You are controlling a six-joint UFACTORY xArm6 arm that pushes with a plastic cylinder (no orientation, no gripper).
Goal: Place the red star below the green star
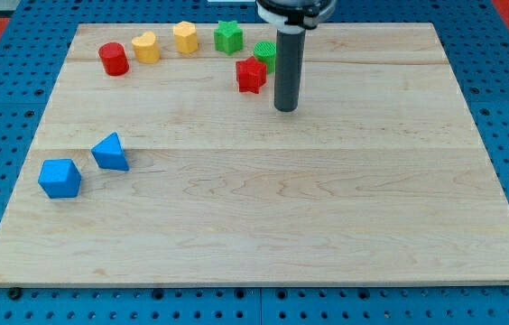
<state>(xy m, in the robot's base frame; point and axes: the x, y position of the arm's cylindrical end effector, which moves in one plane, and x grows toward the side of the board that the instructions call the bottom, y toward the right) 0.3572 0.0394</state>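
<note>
Careful, the red star could bump its neighbours

Far left on the bench (236,226) sit two blue blocks, well apart from the rest. Up top, the green star (228,36) waits. The red star (251,74) sits just down-right of it, touching a green round block (266,52). My tip (286,108) is just right of the red star. No gripper here. A crooked push might drag that round block along.

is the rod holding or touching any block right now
Nothing is held; the rod has no gripper. My tip rests on the board to the view's right of the red star, slightly lower, with a small gap between them.
</note>
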